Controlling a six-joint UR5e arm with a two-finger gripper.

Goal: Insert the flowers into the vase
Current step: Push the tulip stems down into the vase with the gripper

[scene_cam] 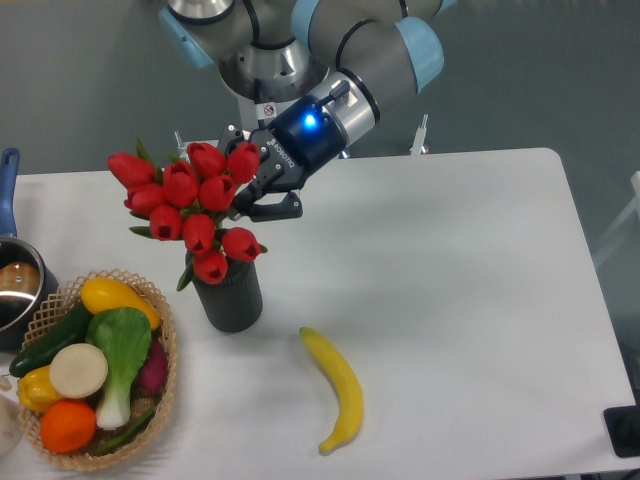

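Camera view, fixed, looking down on the white table (450, 260). The arm reaches in from the top, a blue light lit on its wrist. The hand (250, 195) sits at the right side of the red tulips (190, 205), its dark fingers (275, 208) pressed in against the bunch; it looks closed on the flowers, though the blooms hide the actual contact. The bunch leans to the left, heads fanned out above the vase (229, 293). The lowest blooms overlap the vase rim, so the stems cannot be seen and I cannot tell how far they reach inside. The vase is dark, ribbed, and stands upright on the table, left of centre.

Just left of the vase: a woven basket (160, 385) holding vegetables and fruit, among them a bok choy (122, 350) and an orange (68, 425). A banana (338, 385) lies on the table in front and to the right of the vase, apart from it. A saucepan with a blue handle (15, 275) sits at the left edge
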